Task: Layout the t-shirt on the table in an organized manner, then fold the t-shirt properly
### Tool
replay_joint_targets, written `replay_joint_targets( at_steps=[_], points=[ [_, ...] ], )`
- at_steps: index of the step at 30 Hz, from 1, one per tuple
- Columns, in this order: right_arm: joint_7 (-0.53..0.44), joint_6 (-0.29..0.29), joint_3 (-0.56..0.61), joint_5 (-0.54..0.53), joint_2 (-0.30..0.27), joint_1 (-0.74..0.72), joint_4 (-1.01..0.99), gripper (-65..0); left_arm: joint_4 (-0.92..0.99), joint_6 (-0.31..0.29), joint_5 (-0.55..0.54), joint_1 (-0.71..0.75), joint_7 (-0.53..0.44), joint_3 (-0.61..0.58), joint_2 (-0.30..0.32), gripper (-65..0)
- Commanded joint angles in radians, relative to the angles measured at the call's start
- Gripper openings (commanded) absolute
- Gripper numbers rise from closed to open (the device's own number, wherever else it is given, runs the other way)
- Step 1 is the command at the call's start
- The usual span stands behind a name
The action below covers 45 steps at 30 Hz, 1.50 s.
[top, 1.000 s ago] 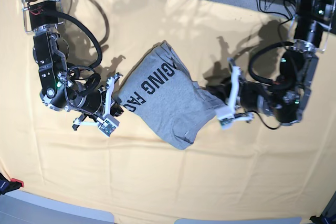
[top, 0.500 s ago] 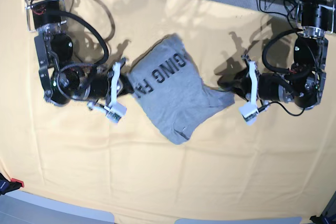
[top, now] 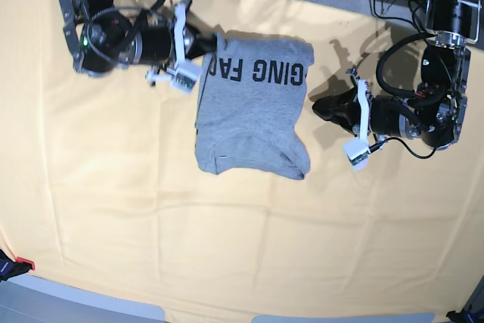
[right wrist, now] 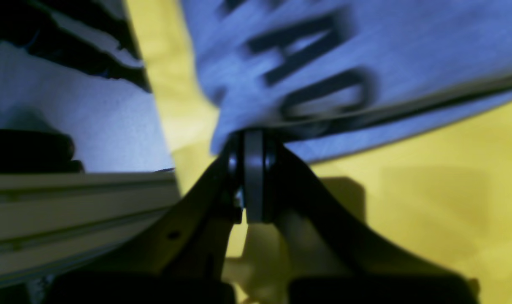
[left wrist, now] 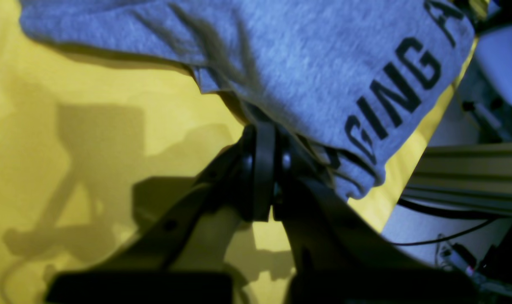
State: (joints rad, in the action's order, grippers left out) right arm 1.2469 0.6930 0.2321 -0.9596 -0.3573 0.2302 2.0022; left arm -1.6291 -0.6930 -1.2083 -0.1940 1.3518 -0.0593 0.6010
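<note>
Right hand pinching t-shirt [top: 253, 122]

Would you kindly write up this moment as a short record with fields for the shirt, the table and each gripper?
shirt: heather-grey cotton t-shirt with black block lettering, lying on the table
surface: table draped in pale yellow-orange cloth
left gripper: shut and empty, beside the t-shirt
right gripper: shut on one corner of the t-shirt's lettered edge
lettering: faces the base camera; "GING" is readable
fold state: laid down folded in a rough rectangle
</note>
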Motion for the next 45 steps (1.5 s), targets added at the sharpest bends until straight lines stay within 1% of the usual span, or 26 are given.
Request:
replay_joint_targets(
  at_steps=[1,5,7,8,10,12,14,18,19,21,25,30,35,39,42,45],
  points=[
    [-0.015,0.005,-0.004,-0.013,-0.006,-0.005,0.029,-65.0,-0.014,-0.005,-0.025,-0.017,-0.015,0.009,0.014,-65.0],
    [-0.015,0.005,-0.023,0.087,-0.006,-0.013,0.053,-65.0,-0.014,-0.005,-0.04,-0.018,-0.015,0.01,0.018,-65.0],
    [-0.016,0.005,-0.065,0.08,-0.006,-0.014,0.07,-65.0,-0.014,-0.005,-0.088,-0.017,-0.005,0.01,0.029,-65.0],
    [-0.016,0.005,-0.095,0.055,-0.006,-0.014,0.081,-65.0,-0.015,-0.005,-0.122,-0.017,-0.002,0.01,0.039,-65.0],
    [-0.015,0.005,-0.167,-0.026,-0.006,-0.014,0.107,-65.0,-0.017,-0.005,-0.203,-0.017,0.008,0.013,0.06,-65.0],
    [-0.013,0.005,-0.254,-0.127,-0.006,-0.012,0.131,-65.0,-0.035,-0.005,-0.262,-0.016,0.042,0.025,0.066,-65.0],
    [0.016,0.005,-0.348,-0.247,-0.005,-0.004,0.139,-65.0,-0.068,-0.005,-0.275,-0.01,0.045,0.035,0.066,-65.0],
    [0.149,0.005,-0.528,-0.491,0.009,0.043,0.139,-65.0,-0.198,-0.005,-0.275,0.056,0.045,0.055,0.067,-65.0],
    [0.149,0.005,-0.573,-0.524,0.018,0.058,0.141,-65.0,-0.235,-0.005,-0.275,0.084,0.045,0.063,0.067,-65.0],
    [0.149,0.005,-0.656,-0.524,0.031,0.087,0.148,-65.0,-0.304,-0.005,-0.275,0.149,0.045,0.09,0.067,-65.0],
    [0.149,0.005,-0.787,-0.524,0.032,0.167,0.206,-65.0,-0.405,-0.005,-0.275,0.266,0.045,0.187,0.067,-65.0],
    [0.149,0.005,-0.898,-0.524,0.034,0.321,0.326,-65.0,-0.508,-0.005,-0.275,0.432,0.045,0.351,0.066,-65.0],
    [0.149,0.005,-0.916,-0.524,0.06,0.499,0.354,-65.0,-0.594,-0.005,-0.275,0.63,0.045,0.526,0.066,-65.0],
    [0.149,0.005,-0.916,-0.524,0.061,0.648,0.354,-65.0,-0.644,-0.005,-0.275,0.8,0.045,0.658,0.064,-65.0],
    [0.149,0.005,-0.916,-0.524,0.061,0.753,0.354,-65.0,-0.645,-0.005,-0.275,0.938,0.045,0.751,0.051,-65.0],
    [0.149,0.005,-0.916,-0.524,0.061,0.848,0.354,-65.0,-0.645,-0.005,-0.275,1.061,0.045,0.832,0.022,-65.0]
  ],
)
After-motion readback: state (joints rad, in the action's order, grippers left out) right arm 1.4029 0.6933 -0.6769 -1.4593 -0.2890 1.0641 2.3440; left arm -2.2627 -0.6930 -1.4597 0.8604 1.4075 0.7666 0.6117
